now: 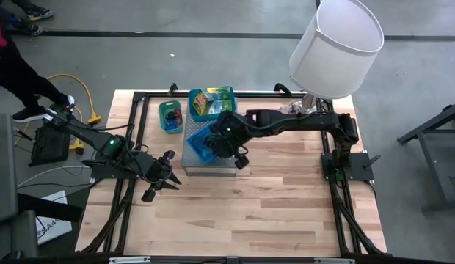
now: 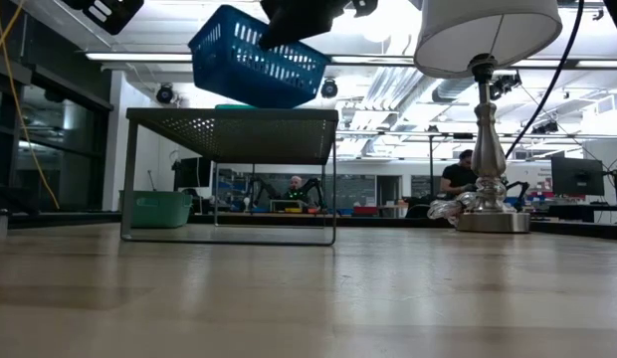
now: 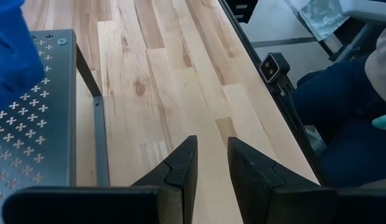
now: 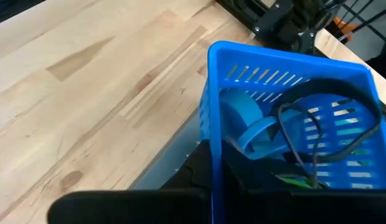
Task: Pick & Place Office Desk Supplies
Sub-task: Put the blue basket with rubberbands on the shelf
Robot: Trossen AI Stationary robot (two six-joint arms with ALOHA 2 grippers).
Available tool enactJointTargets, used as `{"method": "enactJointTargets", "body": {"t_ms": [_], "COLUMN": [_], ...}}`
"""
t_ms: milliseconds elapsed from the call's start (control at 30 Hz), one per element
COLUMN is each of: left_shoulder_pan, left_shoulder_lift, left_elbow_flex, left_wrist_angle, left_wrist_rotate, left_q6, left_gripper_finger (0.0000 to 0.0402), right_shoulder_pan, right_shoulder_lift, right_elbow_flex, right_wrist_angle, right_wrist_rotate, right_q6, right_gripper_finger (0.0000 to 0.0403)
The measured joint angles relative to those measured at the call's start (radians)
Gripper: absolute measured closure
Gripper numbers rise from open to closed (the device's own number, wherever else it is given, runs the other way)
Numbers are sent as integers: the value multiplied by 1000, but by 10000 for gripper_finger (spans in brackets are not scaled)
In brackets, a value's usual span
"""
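R gripper point(image 1: 238, 158) is clamped on the rim of a blue basket point(image 2: 257, 58), holding it tilted in the air above the grey perforated stand point(image 2: 232, 134); low view shows clear air between basket bottom and stand top. In R wrist view the basket point(image 4: 292, 118) holds supplies: a blue clip point(image 4: 258, 130), a dark rubber band point(image 4: 330, 124) looped across the inside, and a bit of green point(image 4: 292, 180) at the bottom. R fingers grip the basket wall at the near rim, one either side. L gripper point(image 1: 163, 180) hovers over bare table point(image 1: 271, 213) just left of the stand, near-left of the basket, fingers point(image 3: 180, 168) apart w/ nothing between them; L wrist view shows the stand edge point(image 3: 37, 124) beside it. Far side of table: a teal tray point(image 1: 211, 103) w/ yellow-green packets point(image 1: 207, 101) sits on the back part of the stand; a small green container point(image 1: 171, 116) sits to its left. Lamp point(image 1: 336, 48) w/ white shade stands at far right, base point(image 2: 491, 219) on table. A person point(image 2: 456, 177) sits in the room beyond; another person's leg point(image 1: 22, 73) shows at far left, off the table.
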Motion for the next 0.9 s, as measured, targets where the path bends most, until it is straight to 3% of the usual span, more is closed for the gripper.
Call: {"method": "enactJointTargets", "body": {"t_ms": [600, 900], "left_shoulder_pan": [0, 0], "left_shoulder_lift": [0, 0], "left_elbow_flex": [0, 0], "left_wrist_angle": [1, 4], "left_wrist_rotate": [0, 0], "left_q6": [0, 0], "left_gripper_finger": [319, 319], "right_shoulder_pan": [0, 0], "right_shoulder_lift": [32, 43], "right_elbow_flex": [-2, 0], "right_wrist_angle": [-17, -71], "right_wrist_rotate": [-33, -83], "right_q6": [10, -335], "right_gripper_finger": [399, 399]}}
